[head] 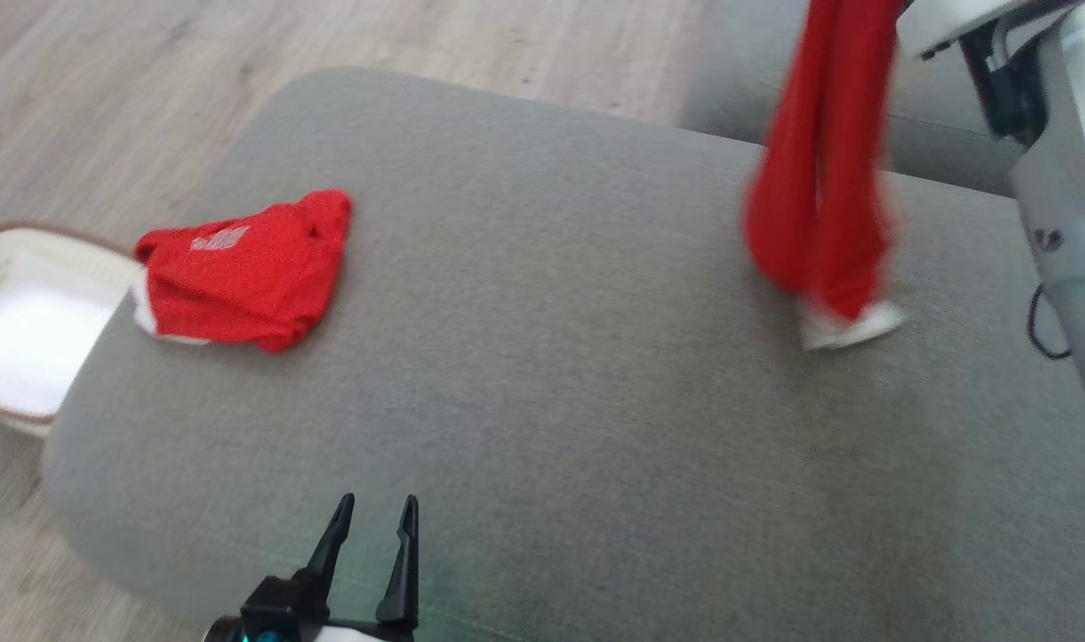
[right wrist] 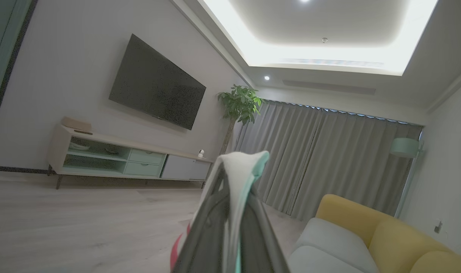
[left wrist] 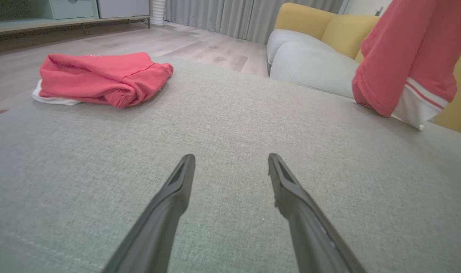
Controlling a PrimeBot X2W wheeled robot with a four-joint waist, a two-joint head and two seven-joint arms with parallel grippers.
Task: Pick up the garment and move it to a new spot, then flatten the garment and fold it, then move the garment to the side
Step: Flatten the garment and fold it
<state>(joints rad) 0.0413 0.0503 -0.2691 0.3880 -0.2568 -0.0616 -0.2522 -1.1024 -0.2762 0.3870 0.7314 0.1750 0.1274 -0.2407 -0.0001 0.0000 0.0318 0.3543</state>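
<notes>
The garment, red with a white striped hem, hangs in a long bunch from the upper right, and its hem touches the grey cushion. The left wrist view shows the garment dangling at the right. My right gripper is raised and shut on the garment's white and teal edge. My left gripper stands open low over the cushion's near edge, its fingers spread with nothing between them.
A second red garment, folded, lies at the cushion's left side. Beyond the left edge a white bin sits on the wooden floor. A grey and yellow sofa stands behind the cushion.
</notes>
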